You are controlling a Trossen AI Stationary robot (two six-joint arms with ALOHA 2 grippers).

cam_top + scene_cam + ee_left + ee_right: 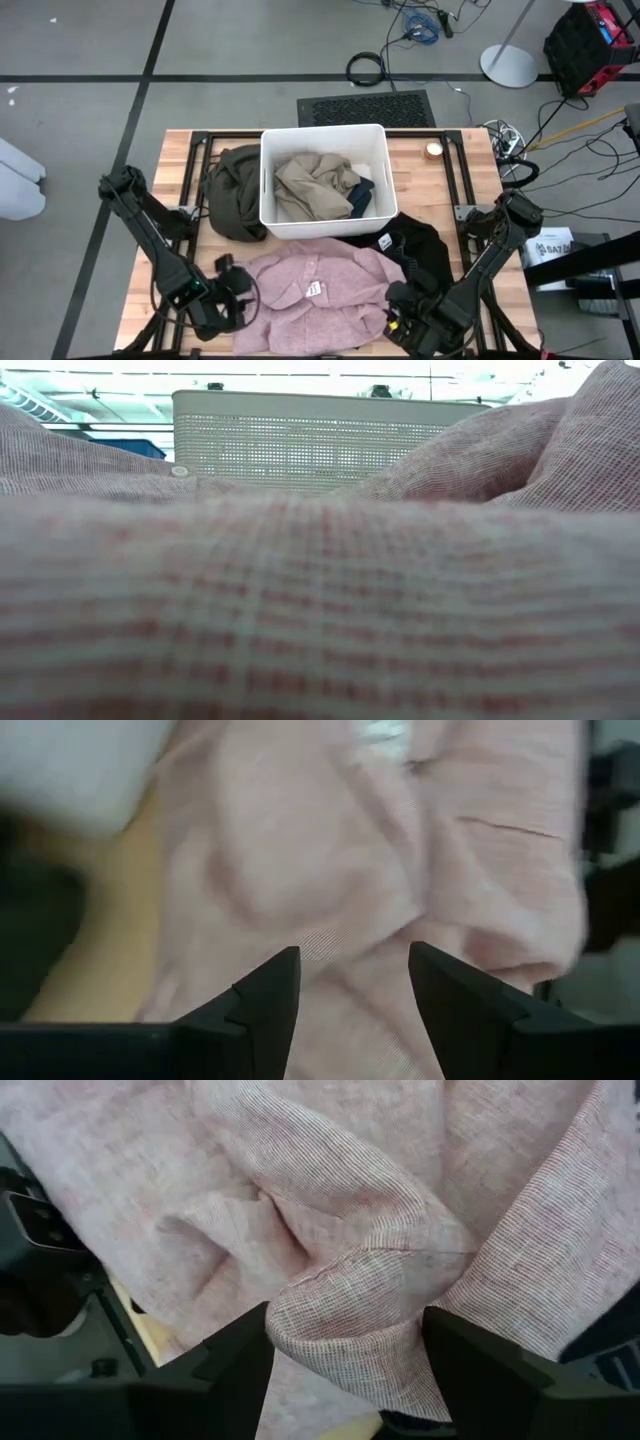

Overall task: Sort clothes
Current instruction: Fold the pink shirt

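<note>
Two grippers at pink shirt (320, 290) edges, L gripper (353, 982) open, R gripper (345, 1342) open w/ fold between fingers, khaki top (312, 187) in bin (268, 180).

Bin (325, 140) mid-table, two garments inside — one garment (232, 190) on its left, shirt (315, 290) before it.

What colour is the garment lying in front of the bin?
Pink shirt, clearest in the high view.
</note>
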